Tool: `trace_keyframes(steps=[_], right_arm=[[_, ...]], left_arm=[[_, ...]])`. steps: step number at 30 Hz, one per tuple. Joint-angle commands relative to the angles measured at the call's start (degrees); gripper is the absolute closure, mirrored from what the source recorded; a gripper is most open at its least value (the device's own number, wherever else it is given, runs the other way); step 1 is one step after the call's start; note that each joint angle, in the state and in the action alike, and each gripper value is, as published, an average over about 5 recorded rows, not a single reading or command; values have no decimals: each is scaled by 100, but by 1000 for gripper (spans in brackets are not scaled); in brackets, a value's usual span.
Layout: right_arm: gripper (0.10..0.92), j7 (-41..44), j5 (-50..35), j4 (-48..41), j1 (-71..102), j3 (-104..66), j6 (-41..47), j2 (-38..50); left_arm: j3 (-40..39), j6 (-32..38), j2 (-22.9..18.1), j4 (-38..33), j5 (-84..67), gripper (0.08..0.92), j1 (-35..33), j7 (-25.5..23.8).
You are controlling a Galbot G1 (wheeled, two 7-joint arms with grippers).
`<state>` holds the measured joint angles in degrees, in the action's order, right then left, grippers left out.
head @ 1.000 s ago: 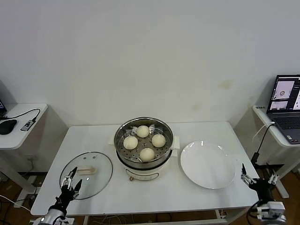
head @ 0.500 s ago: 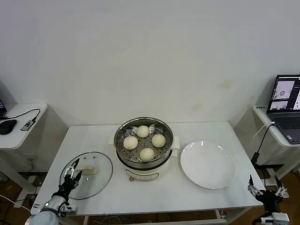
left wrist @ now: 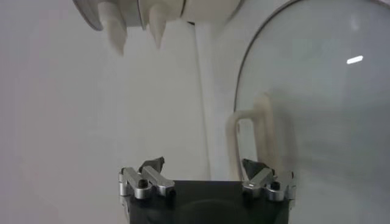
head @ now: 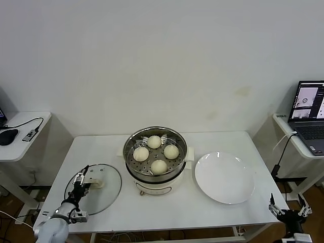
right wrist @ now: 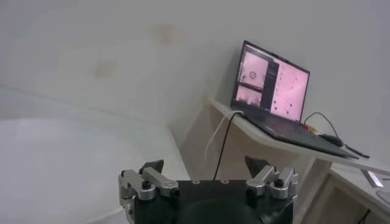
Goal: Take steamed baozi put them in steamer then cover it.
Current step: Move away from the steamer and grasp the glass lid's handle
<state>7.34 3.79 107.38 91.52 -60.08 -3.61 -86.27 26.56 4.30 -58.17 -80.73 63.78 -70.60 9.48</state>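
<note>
Several cream-white baozi (head: 156, 152) lie on the perforated tray of the steel steamer (head: 155, 175) at the table's middle. The clear glass cover (head: 103, 195) lies flat at the table's front left, its cream handle (head: 94, 183) up; it also shows in the left wrist view (left wrist: 317, 115), with the handle (left wrist: 247, 137) close ahead. My left gripper (head: 80, 183) is open, low over the cover just short of the handle; in the left wrist view (left wrist: 203, 167) its jaws stand apart and empty. My right gripper (head: 288, 208) is open, parked just off the table's front right corner.
A flat white plate (head: 225, 177) lies right of the steamer. Side tables stand on both sides, the right one with a laptop (head: 309, 117), which also shows in the right wrist view (right wrist: 271, 85), the left one with a mouse (head: 7, 136) and cable.
My left gripper has moved forward over the cover toward its handle. My right gripper has come down a little, just off the table's front right corner.
</note>
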Motion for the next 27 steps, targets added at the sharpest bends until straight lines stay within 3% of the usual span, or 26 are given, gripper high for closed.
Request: trace_keyframes(steps=[1,6,27], right_arm=[[203,-23,66,-88,3,-23,-43,2],[203,-4,122,-165,2,-41,-104,13],[203,40,166,-146,44,-73,-182,45]], left_arm=[[-141,3,-33,347,-117,177,268,63],[-150,50,-34,425,-177,218,281,71],[-165,334,-194,829,-391,816,341,441]])
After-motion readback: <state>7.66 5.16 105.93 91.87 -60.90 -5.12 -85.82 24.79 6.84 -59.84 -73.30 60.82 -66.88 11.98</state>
